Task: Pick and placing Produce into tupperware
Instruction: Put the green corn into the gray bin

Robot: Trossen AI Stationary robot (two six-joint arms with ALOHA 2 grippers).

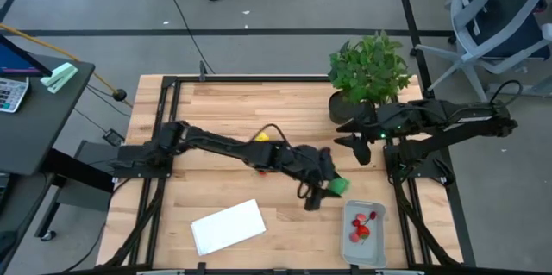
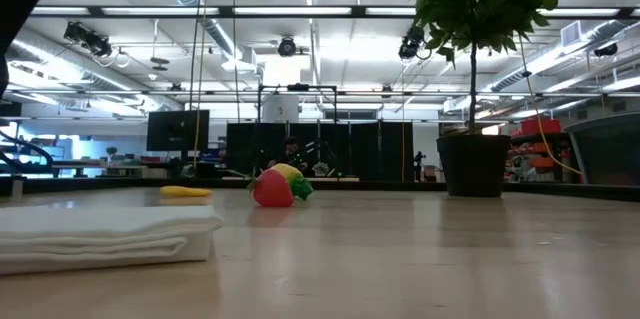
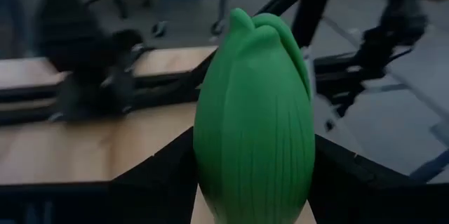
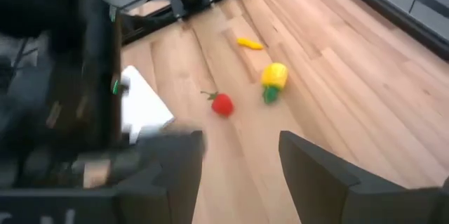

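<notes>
My left gripper (image 1: pixel 326 190) reaches across the middle of the table and is shut on the larger green oval (image 3: pixel 252 112), just beyond the far left corner of the pale grey-blue tupperware (image 1: pixel 379 253). Red strawberry pieces (image 1: pixel 360 228) lie in the tupperware. On the wood lie a red strawberry (image 4: pixel 222 104), a yellow piece with a green stem (image 4: pixel 273 76) and a small yellow piece (image 4: pixel 250 43). My right gripper (image 4: pixel 242 161) is open and hovers near the potted plant at the table's right far side, touching nothing. My left gripper pinches the green oval between its two fingers at its wide lower half (image 3: pixel 210 175); one dark finger (image 3: pixel 154 182) is on each flank. The oval's long axis runs along the fingers, and its pointed tip (image 3: pixel 242 20) faces away from the wrist. In the high view the fingers come from the table's left.
A flat white sheet (image 1: pixel 227 226) lies at the near edge, left of the tupperware. The leafy potted plant (image 1: pixel 369 68) stands at the far right corner, close to my right arm. Bare wood lies between the loose pieces and the sheet.
</notes>
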